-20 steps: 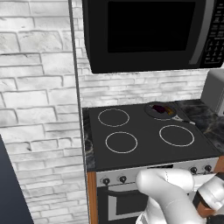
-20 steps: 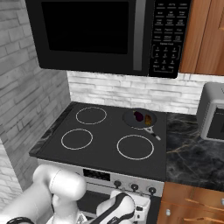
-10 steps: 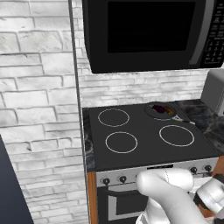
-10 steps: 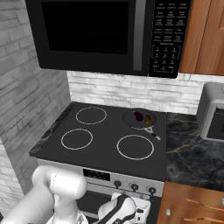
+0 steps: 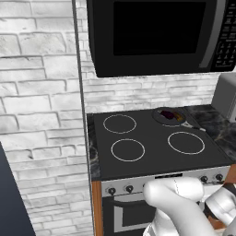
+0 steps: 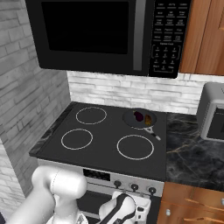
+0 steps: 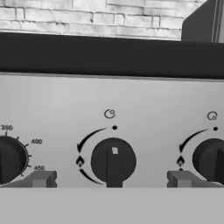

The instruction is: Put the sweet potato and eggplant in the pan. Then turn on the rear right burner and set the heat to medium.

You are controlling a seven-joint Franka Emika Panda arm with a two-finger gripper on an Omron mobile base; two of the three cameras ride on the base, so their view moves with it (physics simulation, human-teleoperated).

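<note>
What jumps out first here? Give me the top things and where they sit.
The black microwave hangs over the stove, largest and darkest in the scene. Below it, the pan sits on the rear right burner, holding the purple eggplant and the reddish sweet potato. In the hand view, a black knob on the steel panel sits between the open pincer's fingers.

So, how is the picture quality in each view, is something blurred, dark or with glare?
Hand view: the middle knob and its markings look sharp, under flat, even light, with no glare on the grey panel. Left base view: the pan is small and soft, its contents hard to tell apart. Right base view: the microwave door is plain black, without reflection, and the eggplant reads as a dark blot.
</note>
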